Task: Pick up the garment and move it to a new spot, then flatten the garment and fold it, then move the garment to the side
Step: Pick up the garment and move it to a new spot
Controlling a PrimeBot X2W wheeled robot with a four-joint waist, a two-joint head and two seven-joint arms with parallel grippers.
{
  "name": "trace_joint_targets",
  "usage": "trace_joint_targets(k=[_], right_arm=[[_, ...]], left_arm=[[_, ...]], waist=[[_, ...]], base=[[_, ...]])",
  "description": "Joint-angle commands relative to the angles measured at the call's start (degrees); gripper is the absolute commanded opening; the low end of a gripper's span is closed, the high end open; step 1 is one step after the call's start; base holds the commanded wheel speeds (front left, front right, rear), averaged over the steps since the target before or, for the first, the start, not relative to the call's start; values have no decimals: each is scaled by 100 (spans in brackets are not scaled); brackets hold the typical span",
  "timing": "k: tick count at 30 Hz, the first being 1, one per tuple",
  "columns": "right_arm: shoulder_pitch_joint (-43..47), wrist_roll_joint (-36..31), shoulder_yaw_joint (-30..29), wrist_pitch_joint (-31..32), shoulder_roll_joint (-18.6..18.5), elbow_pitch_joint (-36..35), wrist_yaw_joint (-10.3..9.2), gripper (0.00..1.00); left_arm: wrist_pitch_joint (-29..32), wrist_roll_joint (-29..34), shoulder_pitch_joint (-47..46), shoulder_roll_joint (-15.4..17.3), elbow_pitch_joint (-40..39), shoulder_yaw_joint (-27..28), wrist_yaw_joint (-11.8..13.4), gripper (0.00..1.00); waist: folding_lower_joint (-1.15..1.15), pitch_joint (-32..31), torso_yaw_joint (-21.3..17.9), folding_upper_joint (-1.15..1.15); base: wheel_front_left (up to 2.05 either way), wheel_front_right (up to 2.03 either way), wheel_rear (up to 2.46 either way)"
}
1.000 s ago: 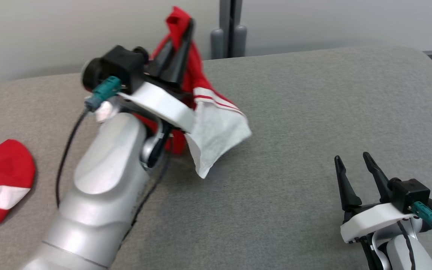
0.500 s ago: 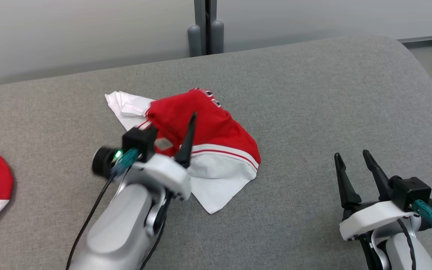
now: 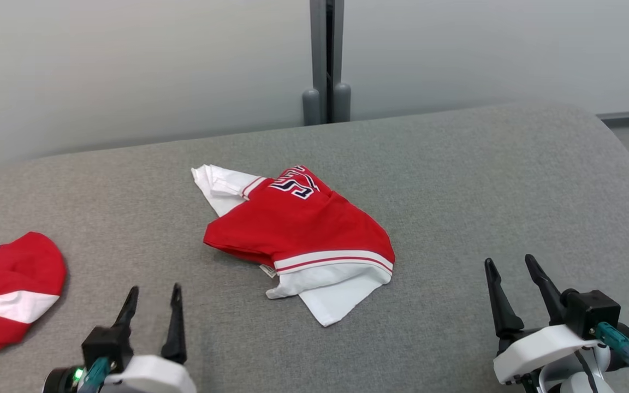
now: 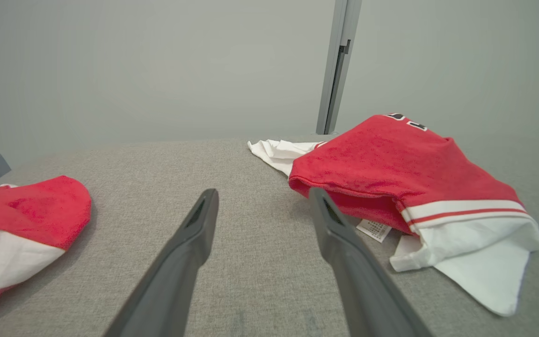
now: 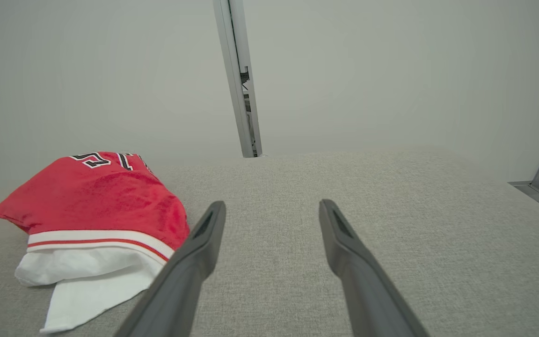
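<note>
A grey padded surface spans the scene. A crumpled red and white garment lies near its middle, touched by neither arm. A second red and white cloth sits at the left edge, well apart from it. The left gripper, near left, and the right gripper, near right, both have their fingers spread wide and empty. A small white label pokes out at the garment's near edge
</note>
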Motion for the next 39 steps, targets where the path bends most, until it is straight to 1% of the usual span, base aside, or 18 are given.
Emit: trace_joint_targets(k=[1,5,8,10,15,22,29,32,34,35,39], right_arm=[[89,19,-6,-29,-19,5,0,100],[172,47,97,-29,-11,23,0,100],[221,98,152,-29,-12,55,0,100],[244,139,272,-29,-13,116,0,100],[280,136,344,-29,-15,178,0,100],[197,166,647,-29,-12,290,0,100],[-70,395,1489,-29,-15,569,0,100],[-220,483,1832,-29,-15,714,0,100],[-334,516,1990,-29,-18,844,0,100],[-425,474,2083,-29,-23,1027,0,100],[-580,438,2118,-29,-23,1390,0,100]], left_arm=[[-2,102,205,-9,-121,206,-13,100],[-2,294,586,-90,-301,604,-84,100],[-2,373,711,-122,-337,753,-131,100],[-2,479,809,-151,-352,884,-232,100],[-1,595,802,-187,-326,938,-324,100],[-1,625,762,-210,-347,816,-409,100],[-2,528,610,-208,-269,490,-420,100],[-2,497,544,-209,-237,380,-387,100],[-1,477,501,-208,-214,331,-379,100],[-1,445,458,-212,-194,286,-391,100],[-1,388,359,-214,-215,214,-348,100]], waist=[[0,-120,103,0],[0,-211,169,0],[0,-241,199,0],[0,-267,251,0],[0,-265,345,0],[0,-120,586,0],[0,249,1001,0],[0,403,1190,0],[0,494,1315,0],[0,574,1423,0],[0,722,1570,0]], base=[[0,0,0],[0,0,0],[0,0,0],[0,0,0],[0,0,0],[0,0,0],[0,0,0],[0,0,0],[0,0,0],[0,0,0],[0,0,0]])
